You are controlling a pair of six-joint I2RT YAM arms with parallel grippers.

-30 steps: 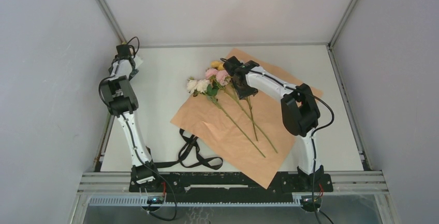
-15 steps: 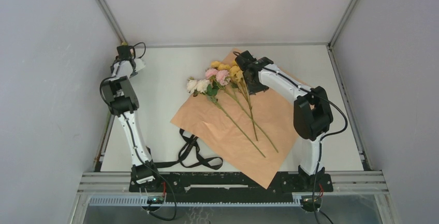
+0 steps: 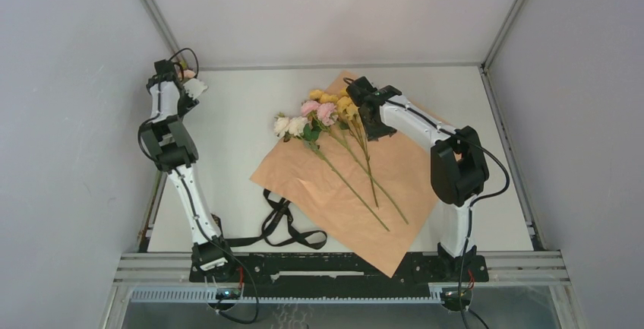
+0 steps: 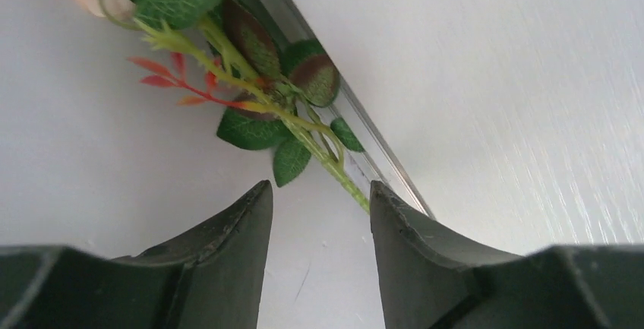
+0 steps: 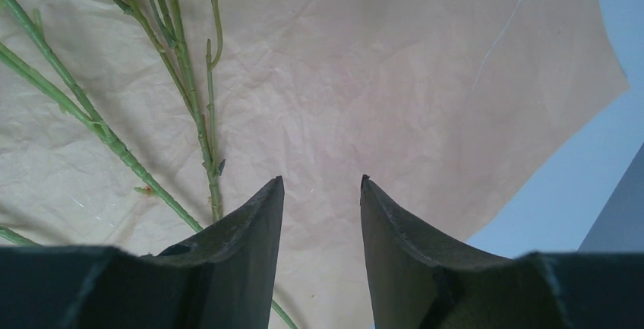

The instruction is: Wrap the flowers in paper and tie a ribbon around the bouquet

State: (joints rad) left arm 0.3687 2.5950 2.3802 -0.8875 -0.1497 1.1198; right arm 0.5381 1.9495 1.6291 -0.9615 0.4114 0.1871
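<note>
**At the far-left corner: one stem not yet with the bunch**

On the middle and right of the table [image 3: 235, 116] the paper [image 3: 334, 185] lay flat, peach face up. It was turned cornerwise, with one corner at the near edge and the opposite one toward the far edge. The flowers [image 3: 319, 112] lay across it, blooms at its far-left side and stems running toward its near-right side. That diagonal lay probably suits rolling the sheet into a cone, with the blooms left showing at the wide end.

The right gripper [image 5: 319, 185] hung over the far part of the paper, just beside the stems. Its jaws were about half apart with only bare paper between them, so it held nothing. The placing reads as a release and tidy of the bunch rather than a grasp.

The left gripper [image 4: 319, 192] was over the far-left corner of the table, jaws parted to a middling gap. It pointed at a stray stem [image 4: 258, 105] with green leaves and a pale bloom, lying close against the wall side. The stem's cut end reached the right finger's tip, but I could not see it pinched. Judgement: a pickup in progress.

The ribbon [image 3: 285, 226] lay looped by the near edge, left of the paper and untouched. Wrapping had not begun.

Risk: the thin stem lay close to the wall, which left little room for the fingers.
</note>
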